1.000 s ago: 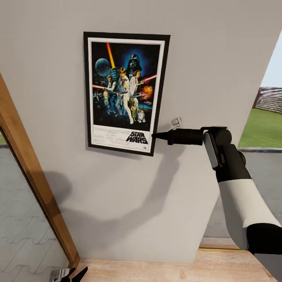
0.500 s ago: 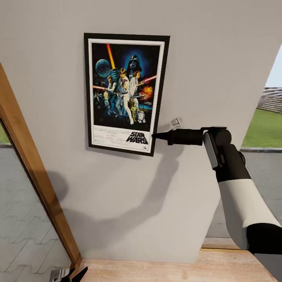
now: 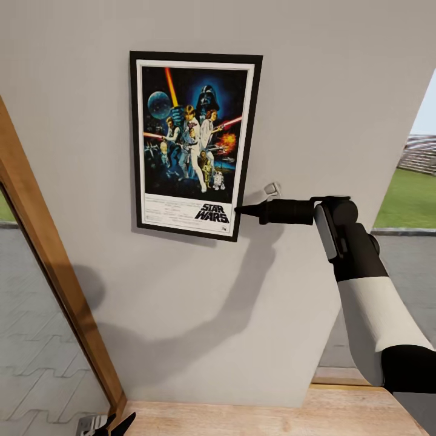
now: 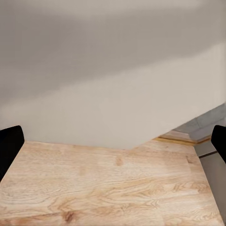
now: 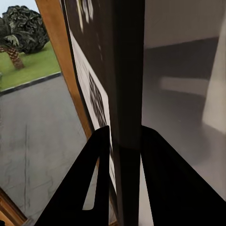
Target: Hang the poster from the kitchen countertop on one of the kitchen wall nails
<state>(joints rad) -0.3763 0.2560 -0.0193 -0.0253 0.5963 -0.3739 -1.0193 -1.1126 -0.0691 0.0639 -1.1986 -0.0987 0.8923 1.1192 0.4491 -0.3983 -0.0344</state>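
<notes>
The poster [image 3: 192, 142] is held just off the pale wall, black-framed with a white border and the STAR WARS logo at its bottom. My right gripper [image 3: 239, 210] is shut on the frame's lower right edge. In the right wrist view, both black fingers [image 5: 94, 183] pinch that edge of the poster [image 5: 125, 70]. A small grey nail [image 3: 272, 189] sticks out of the wall just right of the poster, above my right wrist. My left gripper [image 3: 112, 424] hangs low, open and empty, its fingers [image 4: 9, 146] spread wide over a wooden surface.
A slanted wooden door frame [image 3: 48, 266] runs along the left, with grey paving behind it. A light wooden surface [image 3: 254, 418] lies below the wall. To the right, an opening shows grass [image 3: 406, 197] outdoors.
The whole picture shifted a little about a second ago, so the camera moved. The poster and both arms have kept their places.
</notes>
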